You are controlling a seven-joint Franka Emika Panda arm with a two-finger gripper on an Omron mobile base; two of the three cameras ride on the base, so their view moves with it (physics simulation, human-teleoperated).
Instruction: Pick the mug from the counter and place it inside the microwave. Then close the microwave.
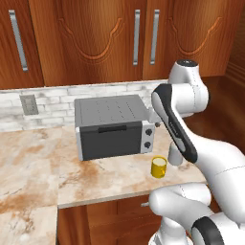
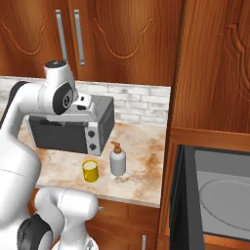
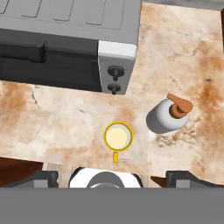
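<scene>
The small yellow mug [image 1: 159,166] [image 2: 90,171] stands upright on the beige marbled counter [image 1: 38,162] near its front edge, with its handle toward the edge. In the hand view the mug [image 3: 117,137] lies straight below, well under my gripper [image 3: 113,178], which is open with its dark fingertips [image 3: 45,177] far apart and nothing between them. The hand hovers high above the counter, in front of the toaster oven. The black microwave [image 2: 215,195] sits to the right, at about counter height. Its door [image 2: 177,200] stands open, showing the grey interior and the round turntable [image 2: 229,197].
A grey toaster oven [image 1: 112,125] [image 3: 65,48] with two knobs stands behind the mug. Just right of the mug is a white soap bottle [image 2: 117,160] [image 3: 168,116] with a brown pump. Reddish wood cabinets hang above, and a tall wood panel [image 2: 210,63] separates the counter from the microwave.
</scene>
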